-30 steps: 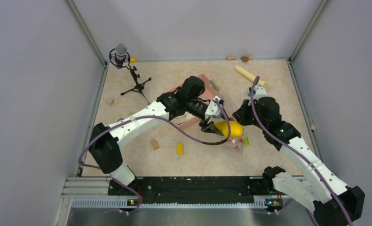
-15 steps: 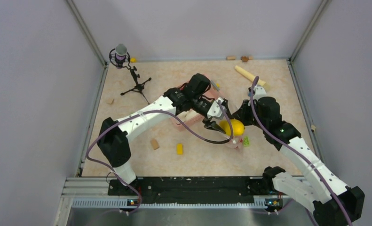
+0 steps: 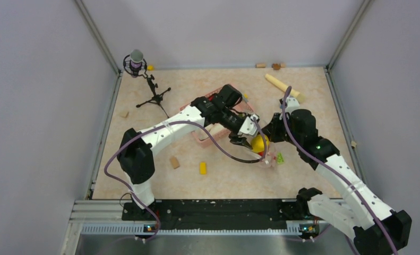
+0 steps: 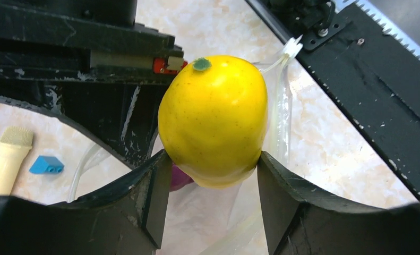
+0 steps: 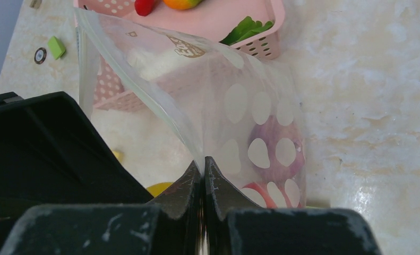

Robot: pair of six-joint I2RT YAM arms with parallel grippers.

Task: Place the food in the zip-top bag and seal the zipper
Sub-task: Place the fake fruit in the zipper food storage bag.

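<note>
Left fingers point(image 4: 144, 196): clamped on yellow mango point(image 4: 213, 117), over zip-top bag point(image 5: 239, 106).
Right fingers point(image 5: 218, 196): pressed together, pinching the bag's edge.

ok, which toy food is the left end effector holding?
The smooth yellow toy mango, clamped in the left end effector. The purple toy onion and a red toy fruit lie inside the clear dotted plastic bag.

The yellow mango point(image 4: 213, 119) has been brought by the left gripper point(image 4: 212, 164) to the zip-top bag point(image 5: 250, 117). Its arm has been swung rightward.
</note>
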